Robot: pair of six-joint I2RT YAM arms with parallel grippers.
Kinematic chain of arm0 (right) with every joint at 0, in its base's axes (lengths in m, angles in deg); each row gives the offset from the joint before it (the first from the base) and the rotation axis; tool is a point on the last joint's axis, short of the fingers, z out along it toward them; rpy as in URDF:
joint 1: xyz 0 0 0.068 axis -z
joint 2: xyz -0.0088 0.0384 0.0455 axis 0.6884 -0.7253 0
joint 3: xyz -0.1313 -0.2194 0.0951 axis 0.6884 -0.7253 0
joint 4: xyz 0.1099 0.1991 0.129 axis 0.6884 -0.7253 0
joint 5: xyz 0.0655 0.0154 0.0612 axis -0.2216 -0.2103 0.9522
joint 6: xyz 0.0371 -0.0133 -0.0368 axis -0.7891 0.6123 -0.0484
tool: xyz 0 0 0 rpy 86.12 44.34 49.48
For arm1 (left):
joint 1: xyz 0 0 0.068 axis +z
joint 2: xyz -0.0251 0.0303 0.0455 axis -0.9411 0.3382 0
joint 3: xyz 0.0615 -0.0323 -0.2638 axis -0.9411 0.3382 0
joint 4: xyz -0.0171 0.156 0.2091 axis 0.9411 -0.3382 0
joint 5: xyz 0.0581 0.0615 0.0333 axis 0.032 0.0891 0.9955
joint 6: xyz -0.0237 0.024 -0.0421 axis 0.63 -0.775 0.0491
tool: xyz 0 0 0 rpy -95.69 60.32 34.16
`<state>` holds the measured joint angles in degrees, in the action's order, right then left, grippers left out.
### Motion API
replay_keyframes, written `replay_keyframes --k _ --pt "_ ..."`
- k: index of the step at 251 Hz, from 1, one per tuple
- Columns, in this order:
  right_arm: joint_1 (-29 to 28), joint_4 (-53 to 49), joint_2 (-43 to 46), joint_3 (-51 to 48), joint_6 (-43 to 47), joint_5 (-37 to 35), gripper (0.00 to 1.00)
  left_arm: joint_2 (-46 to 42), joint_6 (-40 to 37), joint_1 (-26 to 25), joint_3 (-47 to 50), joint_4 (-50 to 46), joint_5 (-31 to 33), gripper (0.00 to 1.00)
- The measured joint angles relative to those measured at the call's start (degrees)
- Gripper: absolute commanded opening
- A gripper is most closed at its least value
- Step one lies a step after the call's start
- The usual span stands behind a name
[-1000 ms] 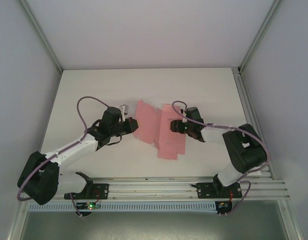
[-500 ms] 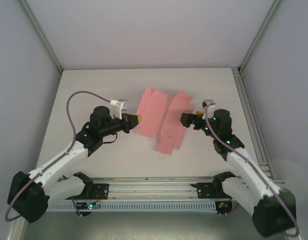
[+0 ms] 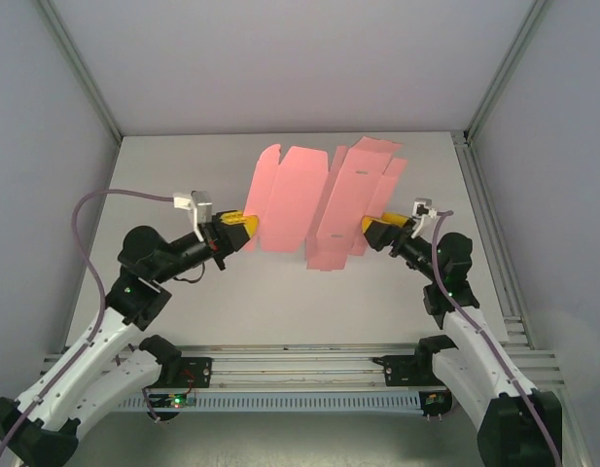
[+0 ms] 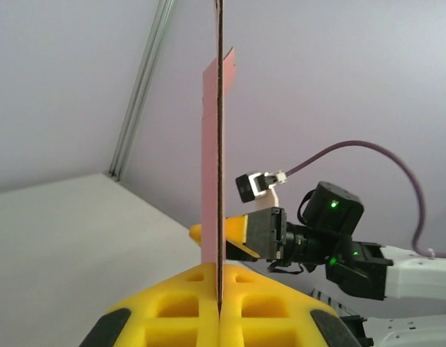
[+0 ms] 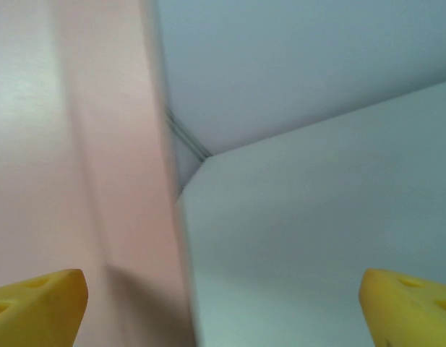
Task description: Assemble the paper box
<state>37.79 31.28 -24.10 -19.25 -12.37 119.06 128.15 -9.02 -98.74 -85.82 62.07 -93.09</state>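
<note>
Right, left gripper (image 3: pixel 243 226) first: its yellow fingers (image 4: pixel 172 307) are pressed together w/ the edge of the paper box (image 3: pixel 300 199) pinched btwn them. In the left wrist view the card (image 4: pixel 210 181) stands straight up out of the gripper (image 4: pixel 220 288), seen edge-on as a thin dark line w/ a strip of pink face to its left. So that gripper is closed on the sheet's left edge.

The right gripper (image 3: pixel 377 232) sits at the sheet's opposite edge, low on its right side. In the right wrist view its two yellow fingertips (image 5: pixel 36 298) are at the far corners of the picture, so the right gripper (image 5: pixel 223 300) is spread wide w/ nothing clamped. The pink card (image 5: pixel 78 144) is blurred and close on the left, just beside the left-hand fingertip; whether it touches can't be told.

The box is not yet folded up. It is a wide die-cut sheet, flaps and creases visible, spread btwn the two arms over the middle of the surface (image 3: pixel 183 175). From the top view it shows several panels side by side, w/ notched flaps along the far edge and a narrower strip hanging lowest near the centre. Whether that lowest edge rests on the surface can't be told.

Further out, the left wrist view catches the right gripper (image 4: pixel 244 233) from the side beyond the card, w/ a purple cable (image 4: pixel 367 148) looping above its arm. The white surface (image 4: pixel 63 217) runs back to pale grey walls.
</note>
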Motion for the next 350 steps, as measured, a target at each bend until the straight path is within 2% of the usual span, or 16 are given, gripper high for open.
replay_keyframes --k 57,106,143,149,173,209,234,261,300,305,310,322,329,333,350 --pt "-0.57 14.16 -0.35 -0.07 -3.65 7.08 0.71 -2.6 0.74 0.0 0.81 2.86 0.48 0.0" --pt "-3.98 15.28 0.92 0.13 -2.34 8.46 0.73 -3.39 1.84 0.0 2.86 5.6 0.17 0.0" --pt "-4.31 12.92 1.66 0.7 0.39 8.17 0.76 -5.33 1.86 0.0 3.04 5.77 -0.22 0.0" --pt "-4.31 12.35 1.88 0.83 1.03 7.98 0.72 -5.79 1.84 0.0 3.06 5.77 -0.22 0.0" --pt "-4.31 11.26 2.49 1.11 2.8 7.72 0.46 -7.3 1.81 0.0 3.19 5.77 -0.09 0.0" --pt "-4.31 11.19 2.75 1.36 3.54 8.24 0.24 -8.7 1.81 0.0 4.22 5.77 1.14 0.0" --pt "-4.81 11.74 3.56 1.36 4.63 9.44 0.16 -8.74 1.81 0.0 5.57 5.77 2.89 0.0" --pt "-5.46 11.74 4.35 1.53 5.29 10.21 0.0 -8.76 1.81 0.0 7.23 5.75 4.98 0.0" --pt "-5.81 7.39 4.35 3.67 7.04 10.62 0.0 -11.1 1.81 0.0 9.14 5.49 8.83 0.0" --pt "-5.81 6.25 4.35 4.24 7.45 10.64 0.0 -11.5 1.81 0.0 9.35 5.18 9.42 0.11" --pt "-5.97 4.37 4.35 5.11 8.17 10.71 0.0 -12.15 1.81 0.0 9.53 4.37 10.45 0.26" --pt "-6.49 -0.04 4.31 7.37 10.71 10.73 0.0 -13.46 1.68 0.0 9.6 1.9 12.79 0.74" --pt "-6.82 -2.54 4.28 8.74 12.28 10.73 0.0 -14.36 1.64 0.0 9.6 -0.13 14.78 0.97" --pt "-6.99 -4.11 4.28 9.53 13.44 10.51 0.0 -15.02 1.66 0.0 9.6 -1.7 16.35 1.0" --pt "-7.96 -12.09 4.22 13.31 18.73 9.6 0.0 -17.38 1.81 0.0 9.44 -7.34 22.64 1.0"
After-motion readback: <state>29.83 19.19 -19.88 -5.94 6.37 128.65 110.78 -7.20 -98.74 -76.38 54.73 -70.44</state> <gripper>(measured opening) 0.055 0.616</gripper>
